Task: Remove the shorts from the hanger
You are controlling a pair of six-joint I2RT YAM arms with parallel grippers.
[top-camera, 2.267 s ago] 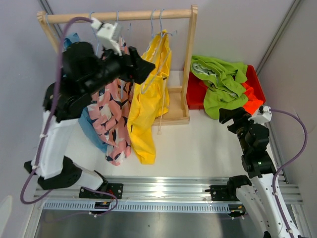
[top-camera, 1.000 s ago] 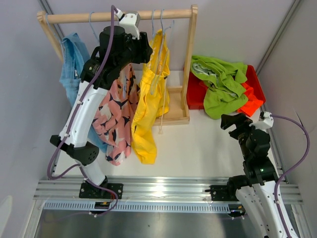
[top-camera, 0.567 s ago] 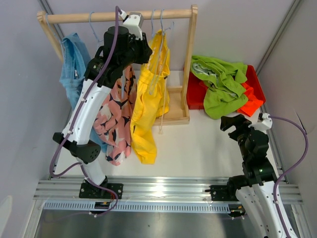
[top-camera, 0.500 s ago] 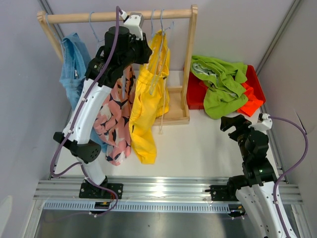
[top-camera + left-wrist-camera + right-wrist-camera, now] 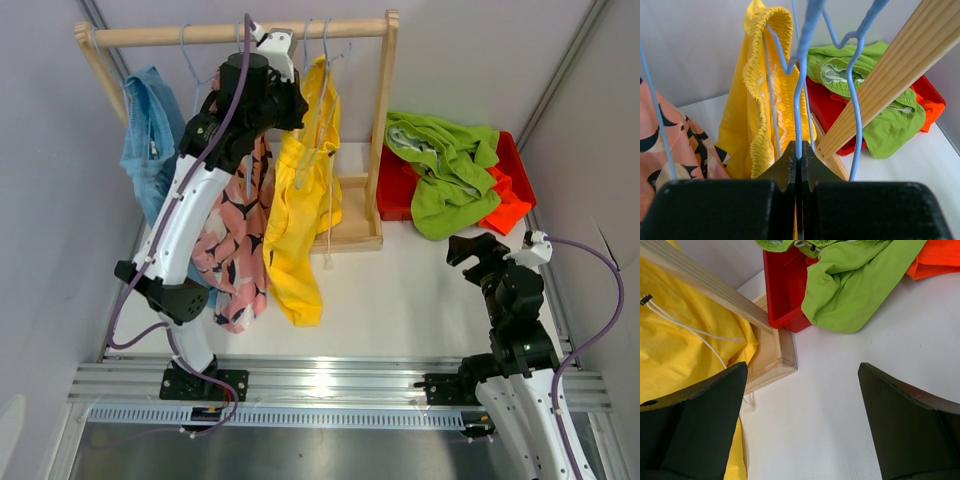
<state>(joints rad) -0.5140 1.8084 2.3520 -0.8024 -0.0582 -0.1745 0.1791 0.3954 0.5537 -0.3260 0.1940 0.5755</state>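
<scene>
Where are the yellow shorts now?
Top view: yellow shorts hang on the wooden rack between the pink pair and its right post, beside the left gripper.

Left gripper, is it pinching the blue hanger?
Yes, the left gripper is shut tight on the wire of the blue hanger, right beside the yellow shorts.

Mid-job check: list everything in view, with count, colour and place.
Rack: one, pale wood, far left of the table.
Hangers: several, blue wire, on the rail.
Yellow shorts: one, yellow, hanging on the rack, rightmost.
Pink shorts: one, pink with navy print, hanging left of the yellow.
Light blue shorts: one, light blue, hanging at the rack's left end.
Bin: one, red, right of the rack.
Green shorts: one, lime green, draped over the bin.
Orange shorts: one, orange, at the bin's right end.
Left gripper: one, black, shut on a hanger's wire.
Right gripper: one, black, open and empty, near right.
</scene>
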